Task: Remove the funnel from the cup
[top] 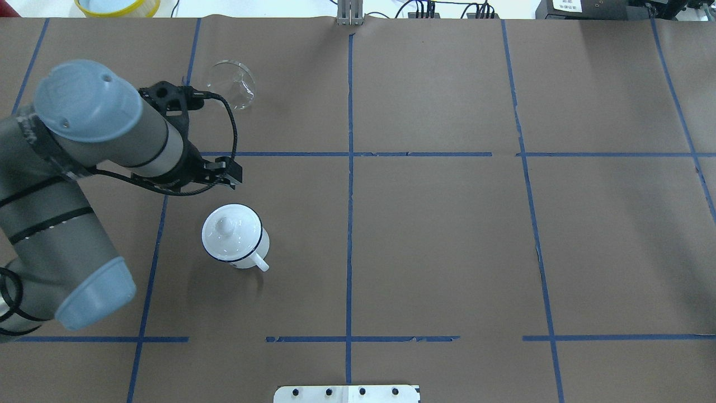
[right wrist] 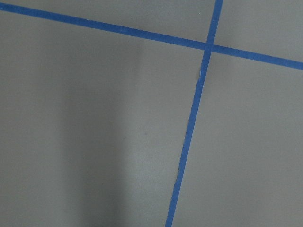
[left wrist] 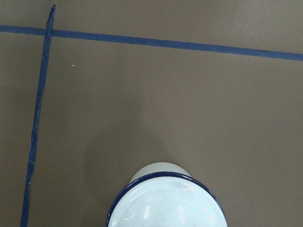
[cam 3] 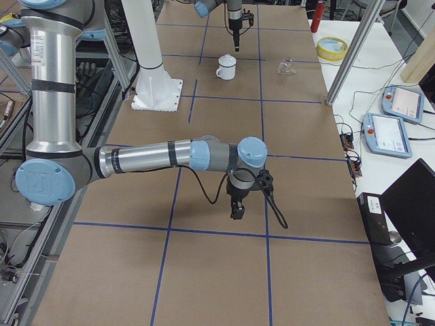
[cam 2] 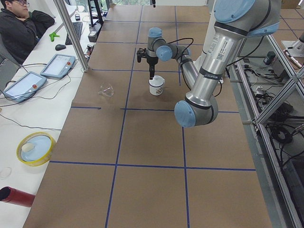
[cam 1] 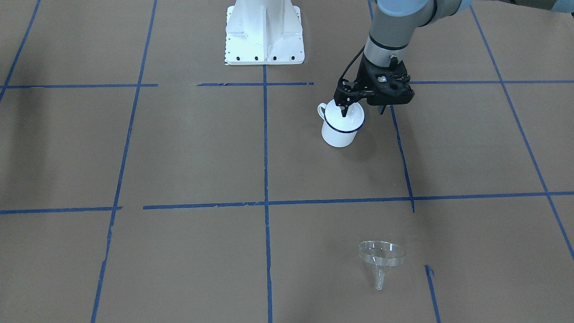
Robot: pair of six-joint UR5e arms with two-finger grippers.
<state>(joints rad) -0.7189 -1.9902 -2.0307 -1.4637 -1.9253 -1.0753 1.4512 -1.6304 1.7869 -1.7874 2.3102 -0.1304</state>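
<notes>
The cup [cam 1: 338, 132] is a white mug with a dark blue rim, standing upright with a white domed lid [top: 225, 226] on it. It also shows in the left wrist view [left wrist: 156, 169]. The clear funnel [cam 1: 381, 258] lies on the table by itself, well away from the cup on the operators' side; the overhead view shows it too [top: 232, 84]. My left gripper [cam 1: 344, 112] points down, a little above the cup and not touching it, its fingers apart and empty. My right gripper [cam 3: 237, 210] hangs over bare table far from both; I cannot tell if it is open.
The robot's white base plate [cam 1: 264, 40] stands behind the cup. A yellow bowl [top: 117, 5] sits past the table's far edge. An operator [cam 2: 19, 23] sits at a side desk with tablets. Blue tape lines cross the brown table.
</notes>
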